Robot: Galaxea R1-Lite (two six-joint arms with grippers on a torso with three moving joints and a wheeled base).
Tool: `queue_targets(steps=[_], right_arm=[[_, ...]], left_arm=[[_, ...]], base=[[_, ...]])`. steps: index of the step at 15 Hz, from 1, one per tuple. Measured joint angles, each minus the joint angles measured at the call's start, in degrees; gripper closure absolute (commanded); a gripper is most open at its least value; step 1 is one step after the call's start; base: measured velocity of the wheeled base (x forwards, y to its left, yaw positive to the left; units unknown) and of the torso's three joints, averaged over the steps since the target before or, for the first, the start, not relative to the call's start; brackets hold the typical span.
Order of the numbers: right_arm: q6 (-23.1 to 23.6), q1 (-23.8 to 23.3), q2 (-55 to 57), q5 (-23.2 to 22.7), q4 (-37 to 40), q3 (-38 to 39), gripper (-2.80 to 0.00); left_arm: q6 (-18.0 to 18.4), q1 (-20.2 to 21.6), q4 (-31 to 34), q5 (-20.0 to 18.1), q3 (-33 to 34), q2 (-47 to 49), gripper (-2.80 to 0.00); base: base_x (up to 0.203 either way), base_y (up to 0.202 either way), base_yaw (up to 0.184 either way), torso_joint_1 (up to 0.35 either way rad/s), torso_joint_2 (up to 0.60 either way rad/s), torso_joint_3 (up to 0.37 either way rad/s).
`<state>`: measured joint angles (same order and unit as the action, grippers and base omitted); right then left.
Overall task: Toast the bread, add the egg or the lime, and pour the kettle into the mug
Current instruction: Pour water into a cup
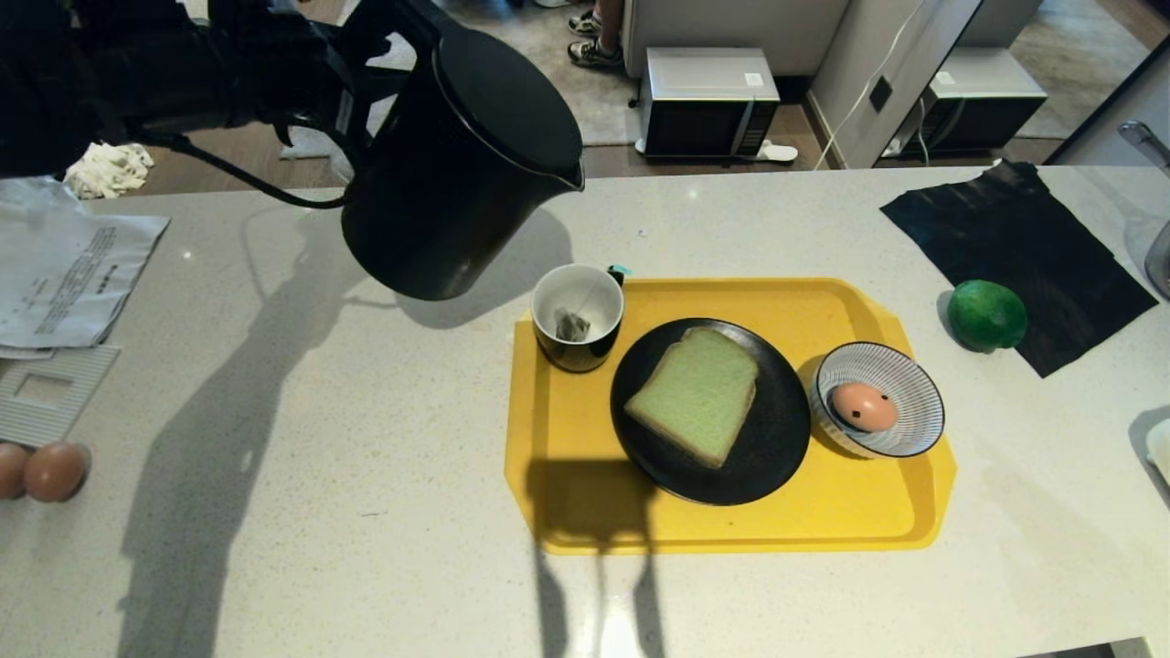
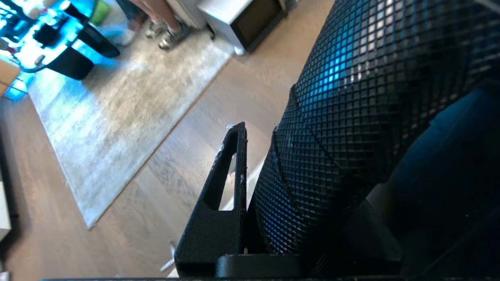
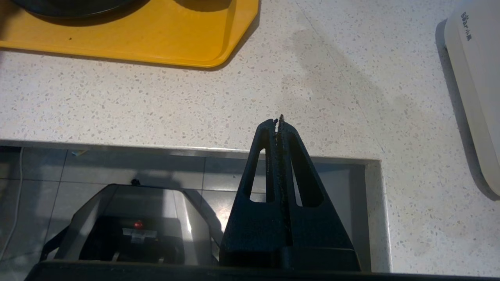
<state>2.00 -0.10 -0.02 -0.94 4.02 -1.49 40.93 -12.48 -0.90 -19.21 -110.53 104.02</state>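
Observation:
The black kettle point(image 1: 457, 164) hangs tilted above the counter, its spout behind the mug point(image 1: 578, 315), and no stream shows. My left gripper point(image 1: 340, 99) is shut on the kettle's handle. In the left wrist view the kettle's textured wall point(image 2: 351, 117) fills the space beside one finger point(image 2: 228, 175). The mug stands on the yellow tray point(image 1: 558, 475) with a tea bag inside. The green bread point(image 1: 696, 393) lies on a black plate point(image 1: 777, 439). The spotted egg point(image 1: 862, 407) sits in a striped bowl point(image 1: 914, 384). The lime point(image 1: 985, 315) rests right of the tray. My right gripper point(image 3: 278, 121) is shut and empty.
Two brown eggs point(image 1: 46, 471) lie at the counter's left edge, with papers point(image 1: 64, 274) behind them. A black cloth point(image 1: 1015, 238) lies at the back right. A white appliance point(image 3: 472, 97) stands at the right. My right gripper hangs over the counter's front edge point(image 3: 187, 150).

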Motion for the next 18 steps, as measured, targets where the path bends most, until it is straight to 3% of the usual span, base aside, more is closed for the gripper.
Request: queue_targets(steps=[7,13,18], right_arm=[[-0.02,0.00,0.00,0.00,0.00,0.00,0.00],[0.00,0.00,0.00,0.01,-0.01,0.00,0.00],[-0.02,0.00,0.00,0.01,0.00,0.00,0.00]], left_arm=[[11.10,-1.40,8.88,2.23,0.06,-1.06,0.00],[17.31,-1.46,11.64,4.50,0.06,-1.55,0.00],[24.27,-2.55,12.25,10.65,0.06,-1.63,0.00]], base=[[0.000,0.000,0.000,0.000,0.00,0.000],[0.000,0.000,0.000,0.000,0.00,0.000],[0.000,0.000,0.000,0.000,0.00,0.000]])
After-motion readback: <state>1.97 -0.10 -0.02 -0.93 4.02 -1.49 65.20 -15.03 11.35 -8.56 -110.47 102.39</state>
